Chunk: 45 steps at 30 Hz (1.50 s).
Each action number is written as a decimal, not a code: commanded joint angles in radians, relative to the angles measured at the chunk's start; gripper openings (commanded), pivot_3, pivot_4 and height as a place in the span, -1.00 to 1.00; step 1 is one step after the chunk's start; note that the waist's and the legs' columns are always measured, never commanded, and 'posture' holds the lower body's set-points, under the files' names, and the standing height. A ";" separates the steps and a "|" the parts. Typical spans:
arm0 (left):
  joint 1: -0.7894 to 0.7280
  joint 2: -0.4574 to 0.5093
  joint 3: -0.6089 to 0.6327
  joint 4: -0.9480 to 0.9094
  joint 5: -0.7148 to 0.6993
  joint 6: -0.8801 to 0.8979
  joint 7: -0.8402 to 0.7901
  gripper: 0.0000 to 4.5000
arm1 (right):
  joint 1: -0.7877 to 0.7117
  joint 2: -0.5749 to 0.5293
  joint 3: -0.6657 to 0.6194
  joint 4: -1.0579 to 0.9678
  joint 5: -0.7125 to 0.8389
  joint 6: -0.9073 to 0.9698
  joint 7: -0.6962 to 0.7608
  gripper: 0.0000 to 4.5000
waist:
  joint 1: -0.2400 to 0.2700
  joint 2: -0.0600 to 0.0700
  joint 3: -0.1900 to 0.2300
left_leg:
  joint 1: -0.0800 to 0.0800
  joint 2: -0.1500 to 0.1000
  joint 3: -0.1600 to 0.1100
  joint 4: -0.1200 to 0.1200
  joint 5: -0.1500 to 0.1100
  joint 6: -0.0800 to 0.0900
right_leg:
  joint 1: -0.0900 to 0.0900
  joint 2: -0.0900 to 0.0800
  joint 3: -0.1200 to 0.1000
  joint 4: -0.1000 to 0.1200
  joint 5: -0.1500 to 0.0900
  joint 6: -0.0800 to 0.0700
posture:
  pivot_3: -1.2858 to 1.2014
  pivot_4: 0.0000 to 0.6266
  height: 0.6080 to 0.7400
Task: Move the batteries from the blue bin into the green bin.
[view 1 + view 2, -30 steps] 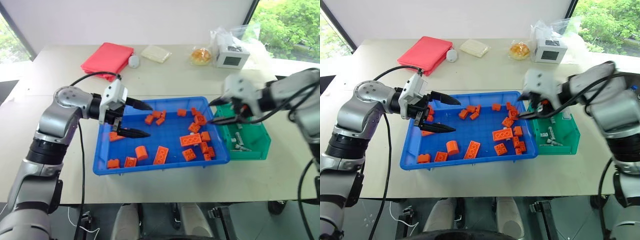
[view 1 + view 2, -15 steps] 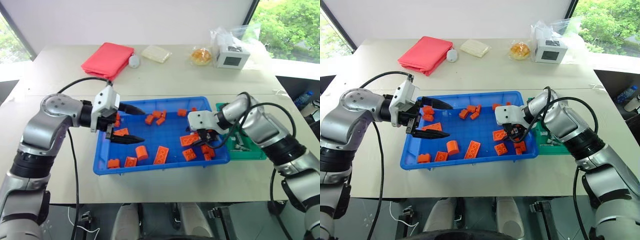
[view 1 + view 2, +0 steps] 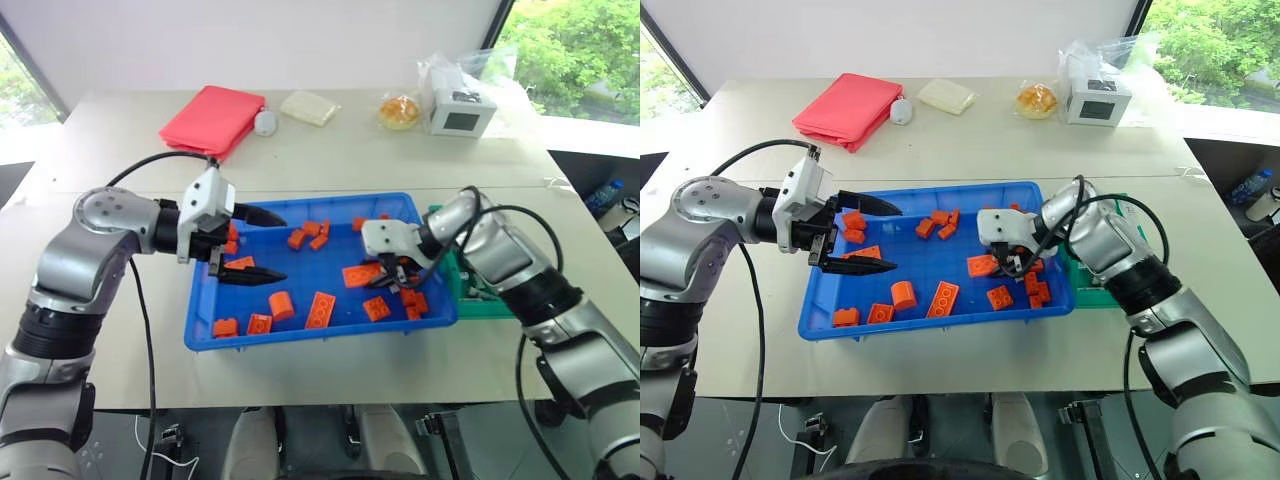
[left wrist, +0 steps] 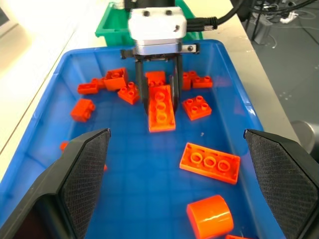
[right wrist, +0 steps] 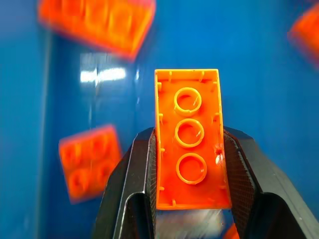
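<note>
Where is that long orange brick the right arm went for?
The long orange brick sits clamped in the right tool, over the blue bin's right half.

Right gripper (image 3: pixel 1002 265) on an orange brick (image 3: pixel 983 266) over the blue bin (image 3: pixel 940 326), left gripper (image 3: pixel 883 237) agape.

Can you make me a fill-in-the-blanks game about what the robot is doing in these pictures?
1. The right gripper is shut on an orange ____.
2. The left gripper hovers with its fingers ____.
3. The orange bricks lie in the ____ bin.
4. The red cloth lies on the ____.

Missing words: brick; open; blue; table
</note>
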 commanded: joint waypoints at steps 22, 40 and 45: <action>-0.056 -0.039 -0.011 0.023 0.012 -0.040 -0.020 1.00 | 0.000 -0.138 -0.071 -0.188 -0.002 0.106 0.029 0.98 | 0.005 0.000 0.000 | -0.001 -0.001 0.000 -0.001 0.000 0.000 | 0.000 -0.002 -0.001 -0.001 0.000 0.000 | 0.03 -0.52 0.93; -0.077 -0.044 -0.022 0.046 0.019 -0.053 -0.043 1.00 | 0.233 -0.275 -0.103 -0.250 0.000 0.104 -0.074 0.98 | 0.009 0.000 0.000 | 0.000 -0.001 0.000 0.000 0.000 0.000 | 0.000 -0.001 0.000 -0.001 0.000 0.000 | 0.03 -0.52 0.93; -0.078 -0.042 -0.020 0.045 0.019 -0.053 -0.043 1.00 | 0.258 -0.288 -0.091 -0.219 -0.019 0.048 -0.076 0.98 | 0.009 -0.001 -0.001 | 0.000 -0.001 0.000 0.000 0.000 0.000 | 0.002 -0.001 0.000 -0.002 0.000 0.000 | 0.03 -0.52 0.93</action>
